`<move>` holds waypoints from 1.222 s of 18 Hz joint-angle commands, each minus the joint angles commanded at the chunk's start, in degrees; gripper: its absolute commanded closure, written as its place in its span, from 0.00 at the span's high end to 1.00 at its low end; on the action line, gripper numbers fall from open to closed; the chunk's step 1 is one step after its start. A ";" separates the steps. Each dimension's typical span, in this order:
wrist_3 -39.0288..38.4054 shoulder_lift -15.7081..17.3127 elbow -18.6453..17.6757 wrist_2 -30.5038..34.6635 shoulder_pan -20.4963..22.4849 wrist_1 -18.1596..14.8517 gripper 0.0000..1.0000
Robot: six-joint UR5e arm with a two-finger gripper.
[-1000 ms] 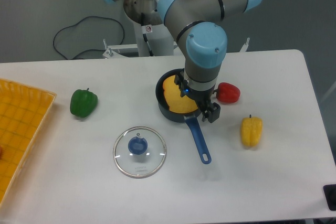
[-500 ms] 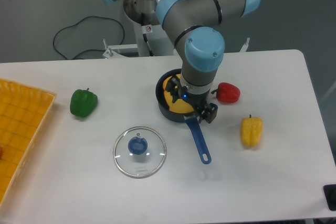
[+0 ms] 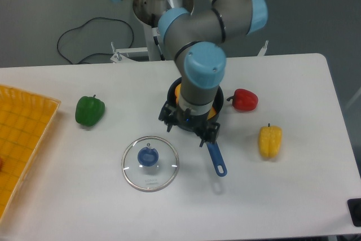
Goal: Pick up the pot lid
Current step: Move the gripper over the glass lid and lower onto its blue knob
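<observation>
The gripper [image 3: 187,128] is open, pointing down, with its two dark fingers spread apart and nothing visible between them. It is up and to the right of the pot lid, in front of part of the black pan. The clear round pot lid [image 3: 151,181] with a metal rim lies flat on the table, its blue knob [image 3: 148,156] facing up. In this view the fingers appear apart from the lid and knob.
The arm partly hides a black pan [image 3: 171,92] holding something orange-yellow; its blue handle [image 3: 218,161] extends frontward. A red pepper [image 3: 245,100] and a yellow one [image 3: 270,141] lie right, a green pepper [image 3: 89,110] left. An orange crate [image 3: 25,134] stands far left.
The gripper has moved left and somewhat toward the front, closer to the lid, and its head has turned. The lid and other objects have stayed put.
</observation>
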 joint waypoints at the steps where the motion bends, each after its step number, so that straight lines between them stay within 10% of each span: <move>1: -0.26 -0.09 0.00 0.53 -0.79 -0.18 1.00; 22: -18.00 -5.97 -1.58 4.75 -8.44 3.33 1.00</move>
